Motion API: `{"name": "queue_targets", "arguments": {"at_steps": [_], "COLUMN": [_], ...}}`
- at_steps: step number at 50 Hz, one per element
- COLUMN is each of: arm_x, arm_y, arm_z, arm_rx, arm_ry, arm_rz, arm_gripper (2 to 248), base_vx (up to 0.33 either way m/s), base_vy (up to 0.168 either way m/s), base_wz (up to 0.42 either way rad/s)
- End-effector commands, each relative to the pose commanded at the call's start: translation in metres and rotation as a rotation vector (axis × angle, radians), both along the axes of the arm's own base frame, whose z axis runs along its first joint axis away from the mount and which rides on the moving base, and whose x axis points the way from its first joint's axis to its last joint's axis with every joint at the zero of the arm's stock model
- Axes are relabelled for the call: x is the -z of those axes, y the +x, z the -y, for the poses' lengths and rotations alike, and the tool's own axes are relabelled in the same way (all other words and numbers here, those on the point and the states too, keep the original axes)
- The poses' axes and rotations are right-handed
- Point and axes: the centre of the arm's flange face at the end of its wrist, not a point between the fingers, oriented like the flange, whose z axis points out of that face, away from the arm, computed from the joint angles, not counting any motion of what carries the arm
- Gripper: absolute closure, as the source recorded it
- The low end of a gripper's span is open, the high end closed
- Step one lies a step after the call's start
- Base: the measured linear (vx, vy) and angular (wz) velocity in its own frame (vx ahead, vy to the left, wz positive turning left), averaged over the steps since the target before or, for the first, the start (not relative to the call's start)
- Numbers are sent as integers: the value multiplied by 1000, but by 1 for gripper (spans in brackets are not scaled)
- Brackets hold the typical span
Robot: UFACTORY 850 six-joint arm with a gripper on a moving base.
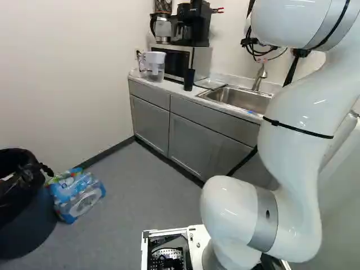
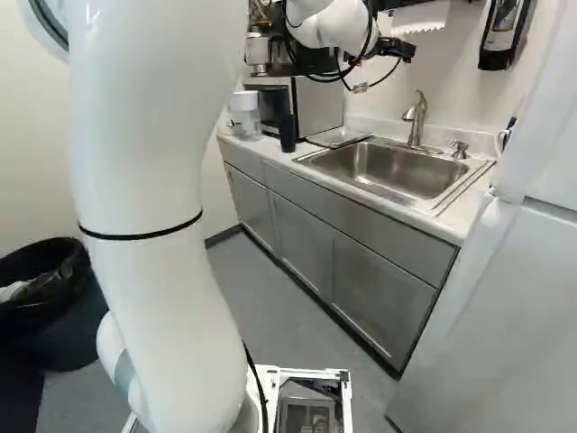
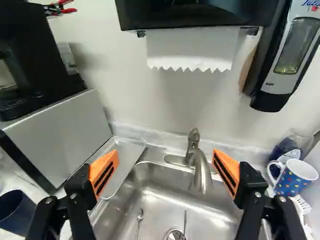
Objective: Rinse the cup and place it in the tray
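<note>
At the upper middle of the right base view is the black gripper (image 2: 397, 49), high over the counter; its fingertips cannot be made out there. In the wrist view the gripper (image 3: 165, 169) stands wide open above the sink, nothing between its orange pads. A spotted blue-and-white mug (image 3: 296, 177) is on the counter beyond one finger, right of the faucet (image 3: 200, 165). On the sink's other side lies a shallow metal tray (image 3: 131, 152), beside the microwave. A dark blue cup (image 3: 16, 210) stands near the microwave, seen also as a dark tumbler (image 2: 287, 133).
The steel sink (image 2: 393, 171) holds a spoon (image 3: 139, 220) near its drain. Above hang a paper towel dispenser (image 3: 195, 15) and a soap dispenser (image 3: 282, 60). A coffee maker stands on the microwave (image 3: 62, 135). A water pitcher (image 1: 153, 64) is on the counter; a white fridge (image 2: 496, 316) flanks it.
</note>
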Motion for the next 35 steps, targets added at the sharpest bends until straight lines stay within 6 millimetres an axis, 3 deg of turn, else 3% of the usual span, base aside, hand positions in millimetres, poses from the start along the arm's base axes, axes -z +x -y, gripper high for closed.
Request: {"name": "queue_targets", "arguments": {"at_steps": [13,35], "arm_x": [0,0], "arm_y": [0,0], "arm_z": [0,0], "arm_rx": [0,0], "arm_ry": [0,0], "arm_rz": [0,0], "arm_gripper": [3,3], "base_vx": [135,117], "base_vy": [-23,-1], "base_wz": [-139,-13]}}
